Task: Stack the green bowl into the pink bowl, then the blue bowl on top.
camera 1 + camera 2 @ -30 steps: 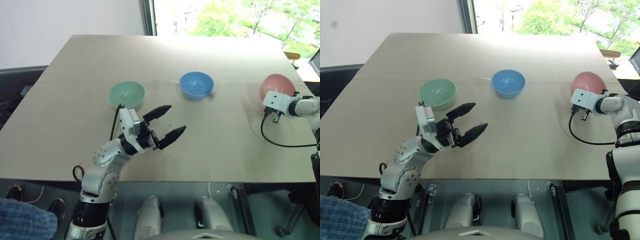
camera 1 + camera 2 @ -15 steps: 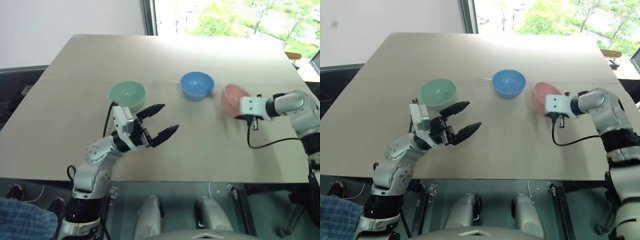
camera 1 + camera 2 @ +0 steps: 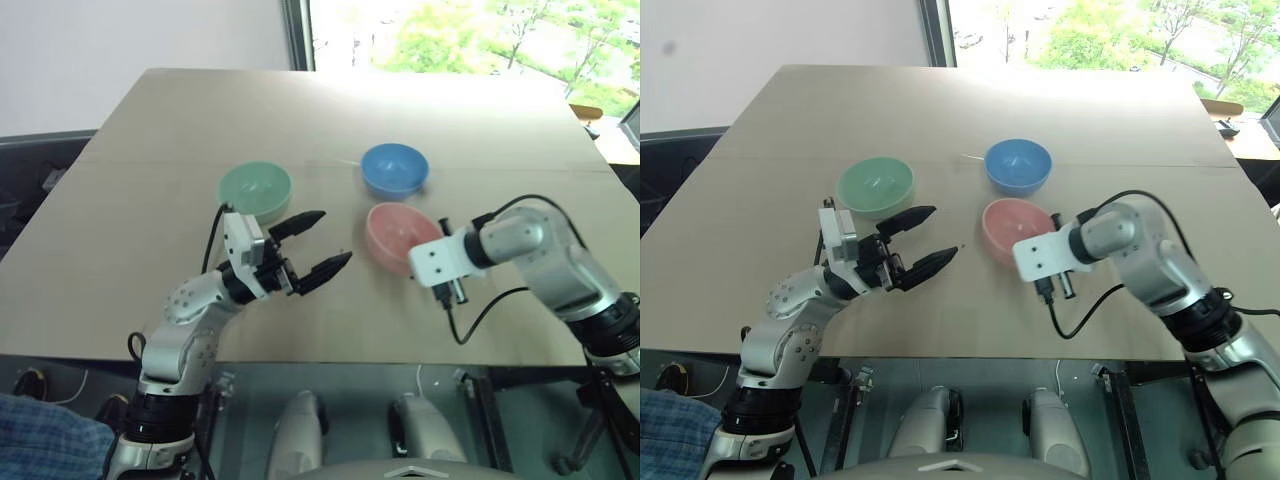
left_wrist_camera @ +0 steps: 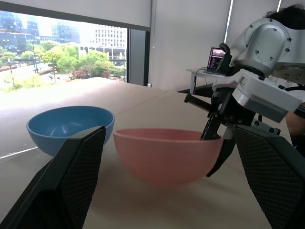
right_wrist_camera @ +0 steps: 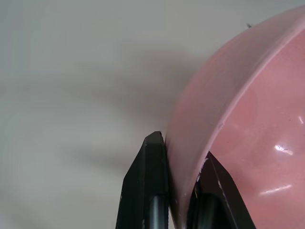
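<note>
Table (image 3: 150,190) of pale wood carries 3 bowls. The pink bowl (image 3: 396,232) is near the middle, upright, its rim pinched between the 2 black fingers (image 5: 148,191) of the right gripper (image 5: 178,191), 1 finger outside the wall and 1 inside; whether its base touches the tabletop is hard to judge from above, though the left wrist view suggests it is held just above it. At 12 o'clock from it, just beside but apart, stands the blue bowl (image 3: 394,169). The green bowl (image 3: 255,190) lies at about 10 o'clock from the pink one, well apart. The left gripper (image 3: 312,244) hovers at 9 o'clock of the pink bowl and 5 o'clock of the green one, jaws spread wide, holding nothing.
</note>
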Controlling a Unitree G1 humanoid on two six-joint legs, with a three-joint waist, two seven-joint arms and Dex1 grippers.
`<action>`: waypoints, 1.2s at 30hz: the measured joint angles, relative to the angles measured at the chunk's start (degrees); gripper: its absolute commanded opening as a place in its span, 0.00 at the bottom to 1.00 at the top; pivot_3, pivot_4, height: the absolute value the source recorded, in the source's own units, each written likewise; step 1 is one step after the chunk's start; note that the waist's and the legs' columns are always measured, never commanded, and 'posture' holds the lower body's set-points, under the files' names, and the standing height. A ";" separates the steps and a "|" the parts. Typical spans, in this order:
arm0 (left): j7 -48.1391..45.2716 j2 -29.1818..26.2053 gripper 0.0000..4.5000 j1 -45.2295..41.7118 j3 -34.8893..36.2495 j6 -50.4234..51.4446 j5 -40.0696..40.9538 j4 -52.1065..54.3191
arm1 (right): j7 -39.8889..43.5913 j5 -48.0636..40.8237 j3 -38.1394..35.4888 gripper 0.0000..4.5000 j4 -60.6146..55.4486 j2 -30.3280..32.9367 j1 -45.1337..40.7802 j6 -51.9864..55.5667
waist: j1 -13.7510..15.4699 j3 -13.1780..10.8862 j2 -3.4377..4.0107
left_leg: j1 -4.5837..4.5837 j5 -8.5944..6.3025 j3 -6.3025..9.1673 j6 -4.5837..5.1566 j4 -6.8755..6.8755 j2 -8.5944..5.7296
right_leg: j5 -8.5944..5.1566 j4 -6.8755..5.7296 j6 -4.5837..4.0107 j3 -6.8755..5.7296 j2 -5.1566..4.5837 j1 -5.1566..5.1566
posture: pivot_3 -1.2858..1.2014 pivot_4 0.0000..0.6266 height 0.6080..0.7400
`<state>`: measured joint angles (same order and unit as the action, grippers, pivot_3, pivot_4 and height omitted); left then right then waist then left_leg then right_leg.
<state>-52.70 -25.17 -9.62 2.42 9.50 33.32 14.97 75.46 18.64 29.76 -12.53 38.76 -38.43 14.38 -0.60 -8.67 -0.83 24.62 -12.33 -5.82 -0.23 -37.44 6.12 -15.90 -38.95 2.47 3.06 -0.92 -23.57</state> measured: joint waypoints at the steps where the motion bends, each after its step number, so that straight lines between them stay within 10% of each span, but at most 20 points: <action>1: 0.01 0.02 1.00 0.02 0.00 0.00 -0.01 -0.05 | -0.63 0.96 0.79 0.01 -0.09 -0.64 -0.22 0.00 | 0.01 0.00 0.00 | 0.00 0.00 0.00 0.00 -0.01 0.00 | 0.00 0.00 0.00 0.00 0.00 0.00 | 0.52 0.24 1.00; 3: 0.02 0.16 1.00 0.08 -0.03 -0.05 -0.05 -0.06 | -0.95 1.84 1.19 0.01 -0.11 -0.89 -0.36 -0.08 | 0.03 0.02 -0.03 | 0.00 0.00 -0.01 0.00 -0.02 0.00 | 0.00 0.00 0.00 0.00 -0.01 0.01 | 0.52 0.24 1.00; 14: 0.66 0.33 1.00 0.24 -0.24 0.18 -0.07 -0.05 | -0.72 1.09 1.17 0.99 -0.08 -1.11 -0.17 1.99 | 0.03 0.02 -0.03 | 0.00 -0.02 0.01 0.03 -0.01 0.00 | 0.00 0.00 0.00 -0.02 0.00 0.01 | 0.52 0.24 1.00; 22: 1.70 -0.16 1.00 -2.50 -0.28 1.96 -0.09 -0.05 | -0.91 -8.30 -8.53 0.99 -1.91 -1.39 0.05 13.56 | 0.11 0.00 -0.05 | 0.04 -0.04 0.05 0.06 -0.01 0.00 | 0.00 0.01 0.00 -0.04 0.00 0.01 | 0.52 0.24 1.00; 29: 3.74 -1.86 1.00 -6.20 -0.20 4.70 -1.82 -1.44 | -2.87 -30.37 -31.20 0.99 -7.48 -3.22 6.27 34.30 | 0.28 0.00 -0.07 | 0.07 -0.05 0.11 0.08 0.00 -0.02 | 0.00 0.03 0.00 -0.08 -0.01 0.03 | 0.52 0.24 1.00; 36: 6.74 -3.71 1.00 -9.98 -1.27 6.52 -7.95 -6.53 | -7.11 -42.67 -46.27 0.99 -8.98 -3.75 15.20 32.19 | 0.19 -0.01 -0.08 | 0.07 -0.05 0.14 0.08 0.02 -0.03 | 0.00 0.03 0.01 -0.07 0.01 0.03 | 0.52 0.24 1.00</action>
<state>-45.97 -28.88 -19.60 1.15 16.02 25.36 8.44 68.35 -24.03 -16.51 -21.51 35.01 -23.24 46.57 -0.42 -8.68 -0.91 24.69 -12.38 -5.68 -0.14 -37.42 6.09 -15.89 -38.91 2.48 2.99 -0.91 -23.55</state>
